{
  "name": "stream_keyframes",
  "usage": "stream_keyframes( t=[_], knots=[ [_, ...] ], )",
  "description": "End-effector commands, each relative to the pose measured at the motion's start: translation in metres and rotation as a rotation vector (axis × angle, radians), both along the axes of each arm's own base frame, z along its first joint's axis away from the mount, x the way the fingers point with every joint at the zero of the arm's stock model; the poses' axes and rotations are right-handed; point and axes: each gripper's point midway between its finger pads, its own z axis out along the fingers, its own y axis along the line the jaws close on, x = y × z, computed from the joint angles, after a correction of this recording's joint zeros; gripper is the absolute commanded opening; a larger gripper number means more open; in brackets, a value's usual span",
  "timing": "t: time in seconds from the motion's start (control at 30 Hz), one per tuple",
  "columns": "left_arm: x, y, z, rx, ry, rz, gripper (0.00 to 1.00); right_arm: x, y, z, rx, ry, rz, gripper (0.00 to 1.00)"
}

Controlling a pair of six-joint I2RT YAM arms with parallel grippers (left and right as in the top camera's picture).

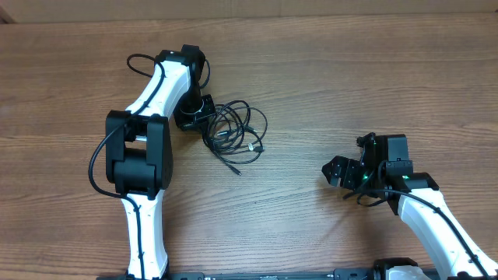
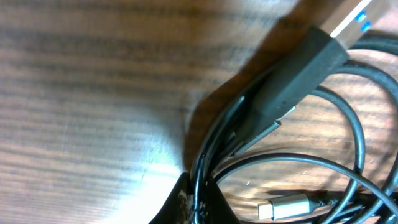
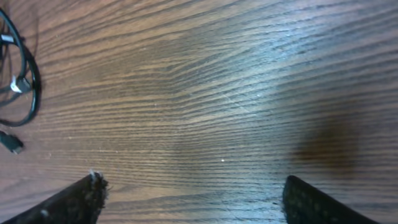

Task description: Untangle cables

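Overhead camera looks straight down on the table (image 1: 311, 78); far edge along the top of frame, arm bases at the near edge; mid range, both arms in frame. Left wrist camera is almost on the wood, right up against the cables (image 2: 348, 124); plugs big and soft-focused; left gripper (image 2: 194, 200) tip at bottom centre. Right wrist camera is low over bare wood, tilted down and facing across the table; right gripper (image 3: 193, 205) fingers in the two bottom corners; cables (image 3: 25, 81) clipped at its left edge. All three views share the cables (image 1: 233, 132).
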Motion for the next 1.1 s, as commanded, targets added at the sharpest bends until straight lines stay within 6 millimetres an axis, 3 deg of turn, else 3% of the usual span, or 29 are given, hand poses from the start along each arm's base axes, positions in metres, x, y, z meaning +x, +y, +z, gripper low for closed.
stream_keyframes(
  t=[0.0,0.1,0.23,0.47,0.67,0.8,1.07],
  knots=[
    [0.009,-0.005,0.022,-0.016,-0.047,-0.030,0.04,0.007,0.006,0.009,0.034,-0.027,0.018,0.93],
    [0.015,-0.012,0.048,-0.038,-0.110,-0.059,0.04,0.009,0.027,0.020,0.140,-0.071,0.106,0.94],
    [0.015,-0.046,0.099,-0.176,-0.238,-0.186,0.04,0.018,0.054,0.046,0.302,-0.170,0.208,0.94],
    [-0.008,-0.099,0.155,-0.318,-0.366,-0.433,0.04,0.023,0.064,0.060,0.364,-0.226,0.250,0.93],
    [-0.032,-0.137,0.182,-0.393,-0.429,-0.609,0.04,0.021,0.072,0.069,0.418,-0.244,0.285,1.00],
    [-0.049,-0.161,0.199,-0.493,-0.461,-0.717,0.04,0.023,0.077,0.077,0.455,-0.273,0.309,1.00],
    [-0.066,-0.184,0.235,-0.678,-0.545,-0.857,0.04,0.025,0.076,0.078,0.452,-0.281,0.308,0.96]
  ],
)
